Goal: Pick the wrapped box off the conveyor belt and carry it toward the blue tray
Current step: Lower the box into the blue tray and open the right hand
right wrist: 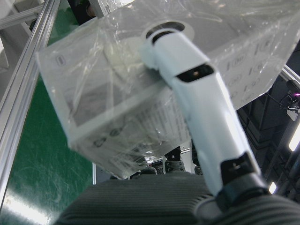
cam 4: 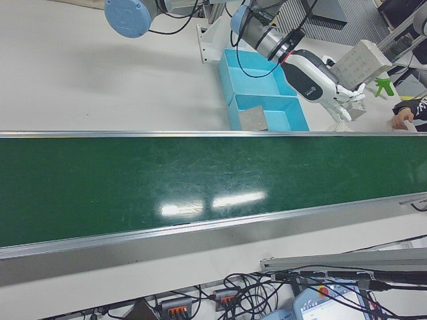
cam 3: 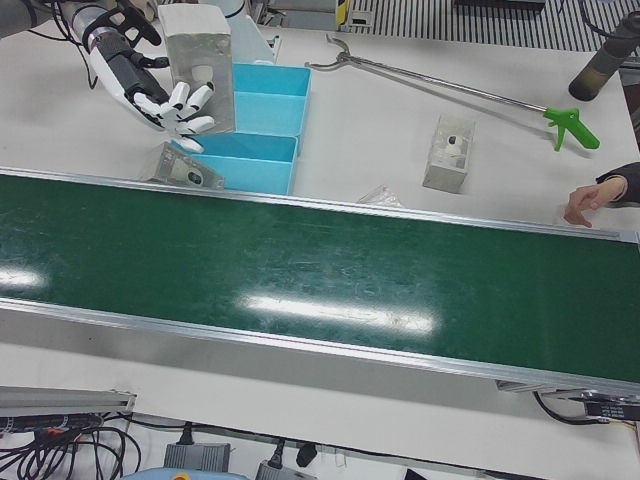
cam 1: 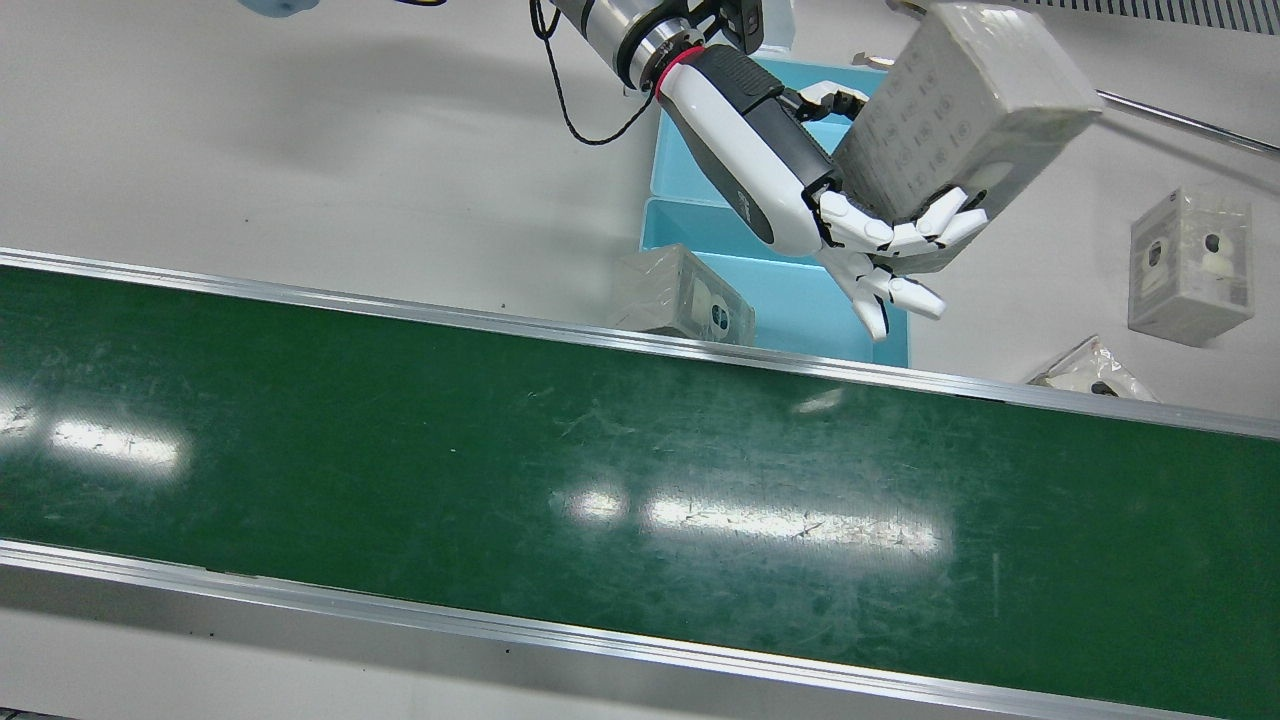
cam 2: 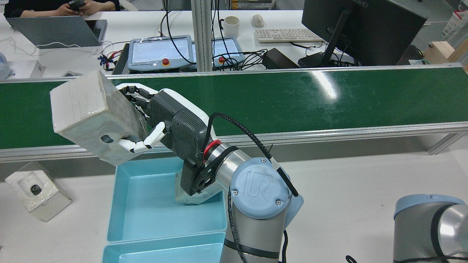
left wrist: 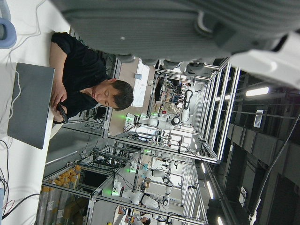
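Note:
The wrapped box [cam 1: 960, 100] is a grey carton under clear film. It hangs tilted in the air, off the green conveyor belt [cam 1: 500, 450]. My left hand [cam 1: 760, 150] is shut on it, with white fingers [cam 1: 930, 225] curled over one end. In the rear view the box [cam 2: 91, 109] sits above the far left corner of the blue tray [cam 2: 146, 204], with the hand [cam 2: 175, 120] to its right. The hand camera that sees the box [right wrist: 140, 93] close up shows one finger [right wrist: 192, 93] across it. The other hand camera shows a ribbed grey palm edge [left wrist: 154, 23].
A second wrapped box [cam 1: 680, 295] lies in the tray by the belt rail. Another box [cam 1: 1190, 265] and a plastic-bagged item [cam 1: 1095, 372] sit on the table beyond the tray. A long grabber tool [cam 3: 450, 85] lies further back. A person's hand [cam 3: 590, 200] rests at the belt's end.

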{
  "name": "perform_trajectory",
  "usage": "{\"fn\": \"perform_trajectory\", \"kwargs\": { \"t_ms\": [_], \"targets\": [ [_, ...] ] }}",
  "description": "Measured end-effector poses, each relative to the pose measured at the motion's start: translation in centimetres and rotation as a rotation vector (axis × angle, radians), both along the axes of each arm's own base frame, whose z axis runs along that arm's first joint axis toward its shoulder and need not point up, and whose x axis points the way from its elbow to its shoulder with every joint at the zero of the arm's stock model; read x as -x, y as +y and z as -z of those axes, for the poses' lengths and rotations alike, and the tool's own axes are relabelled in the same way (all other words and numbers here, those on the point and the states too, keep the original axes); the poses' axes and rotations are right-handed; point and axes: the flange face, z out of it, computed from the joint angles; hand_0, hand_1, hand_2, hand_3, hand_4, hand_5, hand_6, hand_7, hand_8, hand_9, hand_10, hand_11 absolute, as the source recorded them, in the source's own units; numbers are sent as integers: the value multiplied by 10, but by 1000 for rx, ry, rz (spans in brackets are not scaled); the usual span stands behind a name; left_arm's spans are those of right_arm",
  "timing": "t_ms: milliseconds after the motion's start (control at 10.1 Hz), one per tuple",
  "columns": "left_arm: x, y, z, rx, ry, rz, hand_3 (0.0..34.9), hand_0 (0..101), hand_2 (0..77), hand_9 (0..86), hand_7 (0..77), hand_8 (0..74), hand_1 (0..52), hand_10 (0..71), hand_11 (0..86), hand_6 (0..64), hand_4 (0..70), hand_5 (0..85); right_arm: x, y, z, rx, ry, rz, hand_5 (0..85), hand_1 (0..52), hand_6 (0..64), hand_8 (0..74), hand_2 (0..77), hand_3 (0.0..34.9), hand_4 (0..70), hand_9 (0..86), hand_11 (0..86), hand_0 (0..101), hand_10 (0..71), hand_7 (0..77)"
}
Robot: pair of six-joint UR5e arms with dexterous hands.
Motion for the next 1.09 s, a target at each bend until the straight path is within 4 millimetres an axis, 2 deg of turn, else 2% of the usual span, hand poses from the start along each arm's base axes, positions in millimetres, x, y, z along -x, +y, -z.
{"fn": "perform_trajectory", "kwargs": {
  "t_ms": [99,298,398,696,795,894,1093],
  "targets": [
    [0,0,0,0,0,0,0,0,11,0,5,5,0,5,5,5,0,11,0,0,-1,0,1,1,425,235,104,0,333,49,120,44,5,542,0,196],
    [0,0,0,0,0,0,0,0,5,0,5,5,0,5,5,5,0,11,1,0,-3,3,6,1,425,251,104,0,316,46,120,49,5,541,0,196],
    [0,0,0,0,0,0,0,0,11,0,0,5,0,0,5,5,0,11,1,0,-6,5,10,0,431,251,104,0,322,59,115,49,11,538,0,185],
    [0,0,0,0,0,0,0,0,5,0,0,5,0,5,5,5,0,11,0,-1,-12,9,15,-2,425,251,104,16,322,57,115,60,5,543,0,191],
    [0,0,0,0,0,0,0,0,5,0,0,5,0,5,5,5,0,11,0,-1,-11,8,13,-2,333,213,55,0,196,138,98,22,5,540,0,125],
    [0,0,0,0,0,0,0,0,5,0,5,5,0,5,5,5,0,11,-1,0,-9,6,10,-2,278,136,60,0,76,124,98,22,5,536,0,98],
    [0,0,0,0,0,0,0,0,5,0,0,5,0,5,5,5,0,11,-2,0,-7,3,6,-1,278,136,60,0,76,124,98,22,5,536,0,98]
  ]
}}
